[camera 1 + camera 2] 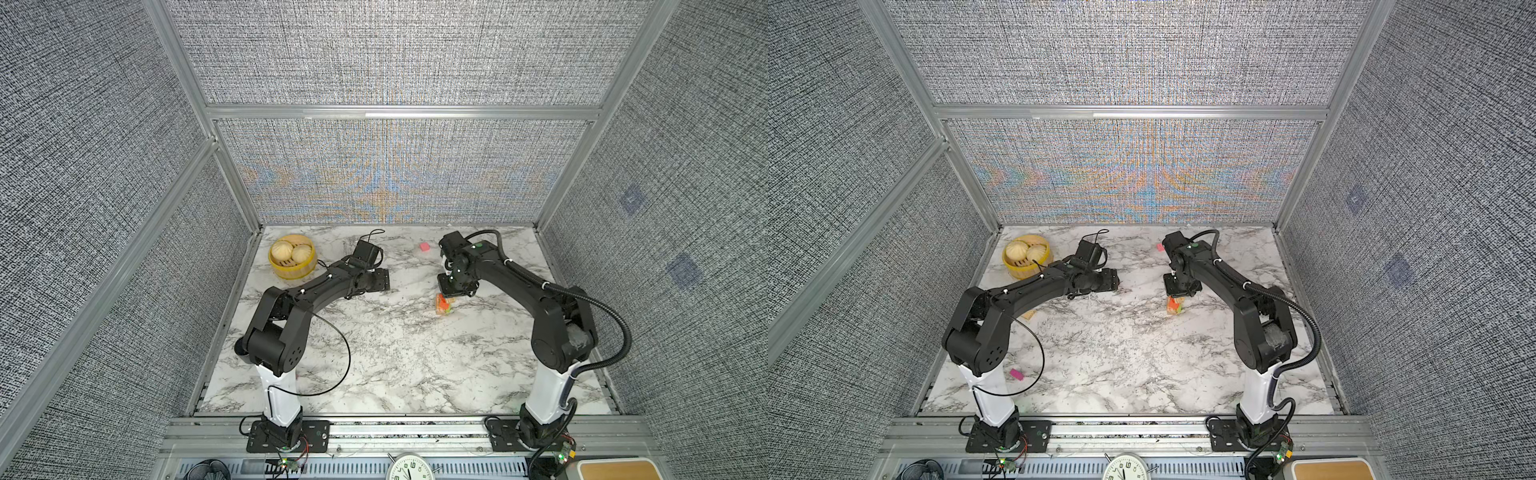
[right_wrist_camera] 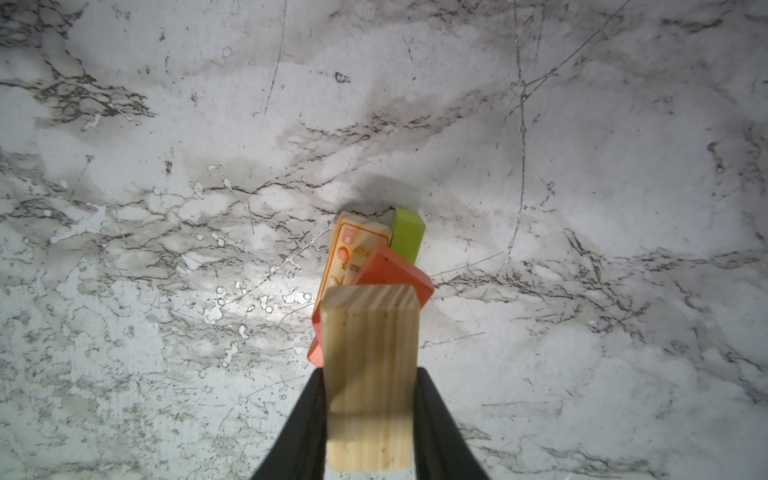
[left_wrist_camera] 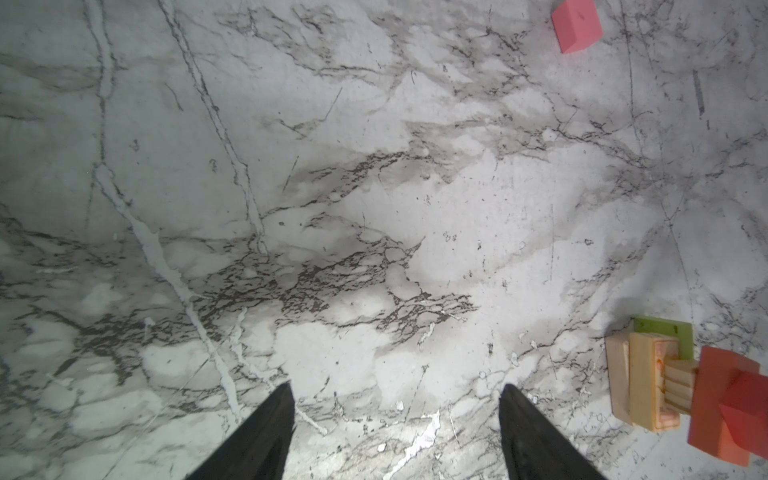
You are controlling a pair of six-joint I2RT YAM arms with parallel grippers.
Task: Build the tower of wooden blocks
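Observation:
The tower [image 1: 444, 304] [image 1: 1174, 305] stands right of the table's middle: tan pieces below, a lime-green block [image 2: 407, 235], a printed tan block [image 2: 353, 249] and an orange-red block [image 2: 395, 274] above. My right gripper [image 2: 370, 372] [image 1: 453, 291] hangs directly over it, shut on a tan wood block [image 2: 370, 374] whose far end lies over the orange-red block. In the left wrist view the tower [image 3: 665, 382] sits at the edge. My left gripper [image 3: 397, 385] [image 1: 382, 280] is open and empty over bare marble, left of the tower.
A pink block [image 1: 424, 247] [image 3: 577, 25] lies near the back wall. A magenta block [image 1: 1016, 374] lies by the left arm's base, and a tan piece [image 1: 1029, 316] shows under that arm. The yellow steamer [image 1: 291, 272] with buns stands back left.

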